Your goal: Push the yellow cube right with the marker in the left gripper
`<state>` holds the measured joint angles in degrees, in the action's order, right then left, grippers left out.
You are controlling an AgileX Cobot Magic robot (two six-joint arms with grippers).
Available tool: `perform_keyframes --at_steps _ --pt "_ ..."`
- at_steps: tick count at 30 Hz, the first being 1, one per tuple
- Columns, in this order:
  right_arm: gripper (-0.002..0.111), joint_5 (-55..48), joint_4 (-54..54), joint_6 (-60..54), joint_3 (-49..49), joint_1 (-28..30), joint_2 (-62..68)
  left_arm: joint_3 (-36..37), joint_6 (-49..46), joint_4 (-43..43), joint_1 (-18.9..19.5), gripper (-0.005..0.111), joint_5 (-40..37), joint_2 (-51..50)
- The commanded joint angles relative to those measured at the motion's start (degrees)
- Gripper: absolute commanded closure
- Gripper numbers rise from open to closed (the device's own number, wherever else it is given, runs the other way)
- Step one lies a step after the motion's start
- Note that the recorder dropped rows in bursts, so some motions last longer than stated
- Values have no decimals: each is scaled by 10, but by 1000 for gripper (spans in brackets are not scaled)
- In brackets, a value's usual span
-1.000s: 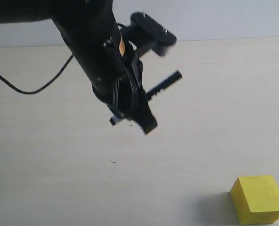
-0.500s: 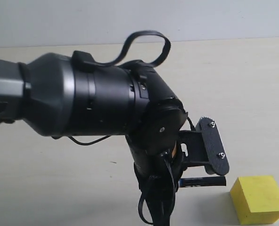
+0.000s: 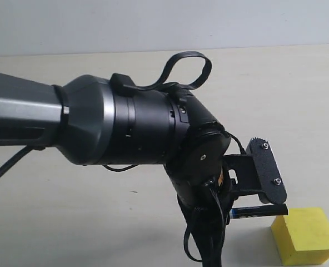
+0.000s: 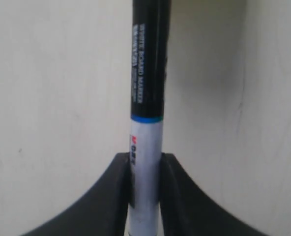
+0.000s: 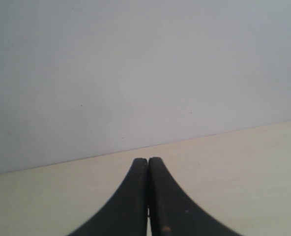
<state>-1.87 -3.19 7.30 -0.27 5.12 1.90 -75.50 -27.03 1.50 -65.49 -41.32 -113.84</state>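
Note:
The yellow cube [image 3: 305, 234] sits on the table at the lower right of the exterior view. My left gripper [image 3: 243, 196] hangs low just left of it, shut on the marker [image 3: 260, 211]. The marker lies level and points right, its black end at the cube's upper left corner; I cannot tell whether they touch. In the left wrist view the black fingers clamp the white barrel of the marker [image 4: 148, 73], and the cube's shaded side shows at the top edge. My right gripper [image 5: 148, 160] is shut on nothing and does not show in the exterior view.
The bulky left arm [image 3: 125, 130] fills the middle of the exterior view, with a cable loop [image 3: 187, 69] on top. The pale wooden table [image 3: 298, 94] runs back to a grey wall [image 5: 135, 73].
The left arm swung down from the upper middle to the lower right with the marker, then crept a little further right toward the cube. The cube has not moved.

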Motion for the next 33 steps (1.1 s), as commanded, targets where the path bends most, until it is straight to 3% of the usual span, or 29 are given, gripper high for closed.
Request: perform_keyframes --at_steps 1,9,33 --pt "108 6 2 1 3 3 -5 -15 0 8 -2 107 1 0" --pt "108 6 2 1 3 3 -5 -27 0 1 3 107 -86 -1" --pt "108 6 3 1 3 3 -5 -27 -10 24 3 107 -26 -26"
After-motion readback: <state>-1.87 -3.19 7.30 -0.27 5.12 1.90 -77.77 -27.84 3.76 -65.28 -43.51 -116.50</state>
